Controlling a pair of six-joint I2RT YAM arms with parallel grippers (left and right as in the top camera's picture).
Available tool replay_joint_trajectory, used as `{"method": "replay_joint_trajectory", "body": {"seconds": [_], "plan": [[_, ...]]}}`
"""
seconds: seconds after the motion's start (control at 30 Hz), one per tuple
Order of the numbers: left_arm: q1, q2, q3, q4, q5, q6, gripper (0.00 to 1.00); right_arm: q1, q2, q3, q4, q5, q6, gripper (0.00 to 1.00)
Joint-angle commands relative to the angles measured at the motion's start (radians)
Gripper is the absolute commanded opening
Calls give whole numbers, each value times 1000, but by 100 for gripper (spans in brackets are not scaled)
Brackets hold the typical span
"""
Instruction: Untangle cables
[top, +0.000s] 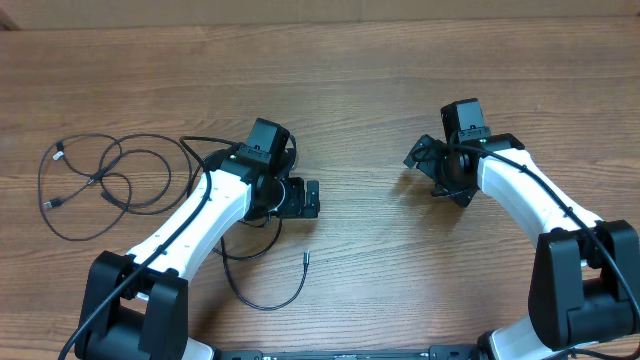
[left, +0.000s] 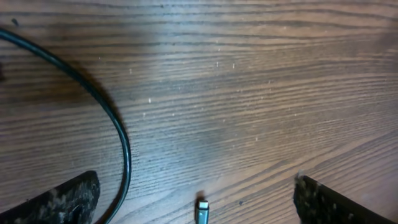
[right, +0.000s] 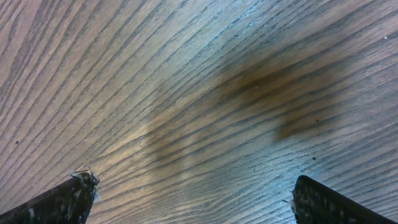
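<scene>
Lying on the left part of the brown wood-grain table (top: 360, 80), the thin black cables with small silver-tipped plugs (top: 103, 182) form a flat cluster of overlapping loops whose long axis runs left to right across the overhead view. Two plug ends sit at the cluster's left edge. From its right side a strand passes beneath the white-and-black left arm and comes out nearer the robot. There it sweeps in an open curve and ends in a short silver-tipped plug (top: 307, 259) that stands lengthwise toward the far edge of the table, pointing at the left gripper (top: 316, 198). That gripper hangs just past the plug with its jaws spread wide and nothing between them. In the left wrist view the plug (left: 202, 211) shows at the bottom edge between the two dark fingertips, and a cable strand (left: 122, 134) arcs past the left one. The right gripper (top: 435, 172) is well apart from the cables, jaws likewise spread, with only bare wood (right: 186, 93) beneath it.
</scene>
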Motion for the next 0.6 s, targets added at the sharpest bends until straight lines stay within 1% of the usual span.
{"method": "replay_joint_trajectory", "body": {"seconds": [0.0,0.1,0.17,0.2,0.23,0.27,0.3,0.33,0.37,0.47,0.5,0.53,0.57], "plan": [[-2,4,-11,19,-6,-7,98,-4,-21,10,6,10,-4,100],[-2,4,-11,5,-31,-7,96,-4,-21,10,6,10,-4,100],[-3,4,-16,-12,-67,-6,89,-4,-21,10,6,10,-4,100],[-3,4,-23,-24,-136,-7,77,-4,-21,10,6,10,-4,100],[-2,4,-30,-24,-190,-7,67,-4,-21,10,6,10,-4,100],[-2,4,-36,-24,-243,-7,52,-4,-21,10,6,10,-4,100],[-1,4,-47,-24,-311,-21,35,-4,-21,10,6,10,-4,100],[7,4,-63,-23,-390,-82,4,-4,-21,10,6,10,-4,100],[21,4,-77,-19,-407,-113,4,-4,-21,10,6,10,-4,100],[74,4,-94,-27,-384,-112,4,-4,-21,10,6,10,-4,100],[89,4,-94,-35,-384,-112,13,-4,-21,10,6,10,-4,100],[122,4,-94,-48,-384,-112,65,-4,-21,10,6,10,-4,100],[158,4,-94,-60,-379,-113,84,-4,-21,10,6,10,-4,100]]}}
